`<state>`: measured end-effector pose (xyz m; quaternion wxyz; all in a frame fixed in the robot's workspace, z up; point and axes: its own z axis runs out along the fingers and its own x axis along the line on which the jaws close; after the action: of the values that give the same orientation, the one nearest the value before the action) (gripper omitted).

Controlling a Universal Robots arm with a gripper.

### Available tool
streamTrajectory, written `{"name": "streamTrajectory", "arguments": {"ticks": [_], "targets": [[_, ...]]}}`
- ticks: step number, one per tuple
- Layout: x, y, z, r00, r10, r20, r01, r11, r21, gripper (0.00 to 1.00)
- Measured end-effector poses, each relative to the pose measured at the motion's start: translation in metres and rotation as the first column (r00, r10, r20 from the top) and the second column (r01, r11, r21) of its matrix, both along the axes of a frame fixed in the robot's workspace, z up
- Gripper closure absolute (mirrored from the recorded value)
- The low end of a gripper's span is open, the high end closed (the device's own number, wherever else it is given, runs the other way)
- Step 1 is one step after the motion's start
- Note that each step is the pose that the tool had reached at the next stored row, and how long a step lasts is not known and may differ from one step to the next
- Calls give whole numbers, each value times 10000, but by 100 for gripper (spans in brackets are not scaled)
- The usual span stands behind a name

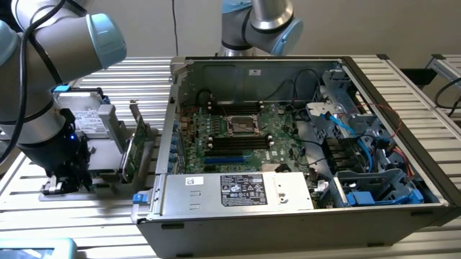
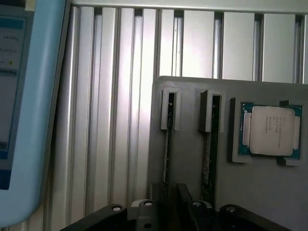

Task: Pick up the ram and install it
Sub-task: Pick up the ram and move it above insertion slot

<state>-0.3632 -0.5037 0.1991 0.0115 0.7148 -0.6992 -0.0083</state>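
The ram [image 2: 167,144] is a thin greenish stick standing edge-on in a slot of the gray tray [image 2: 187,144]. Exterior view has the open PC case [image 1: 252,70]; wrist view has a 2nd stick [image 2: 208,149] and CPU [image 2: 269,130]. Gripper [image 2: 166,197] straddles the ram's end, it's not clamped yet

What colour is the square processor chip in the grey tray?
The square processor chip is silver with a green rim; wrist view best.

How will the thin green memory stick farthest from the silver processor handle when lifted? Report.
Likely stiff and light: the thin green memory stick is a flat board. Standing on edge in the grey holder's narrow slot, it may bind if tilted.
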Motion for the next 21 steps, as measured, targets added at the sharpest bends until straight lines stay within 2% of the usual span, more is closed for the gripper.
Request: {"name": "streamTrajectory", "arguments": {"ticks": [2, 3, 17, 21], "targets": [[-1, 0, 11, 10000, -1, 1, 1, 10000, 1, 84], [-1, 0, 29, 10000, -1, 3, 1, 10000, 3, 87], [-4, 0, 652, 10000, -55, 0, 55, 10000, 0, 87], [53, 0, 835, 10000, -61, 0, 61, 10000, -9, 87]]}}
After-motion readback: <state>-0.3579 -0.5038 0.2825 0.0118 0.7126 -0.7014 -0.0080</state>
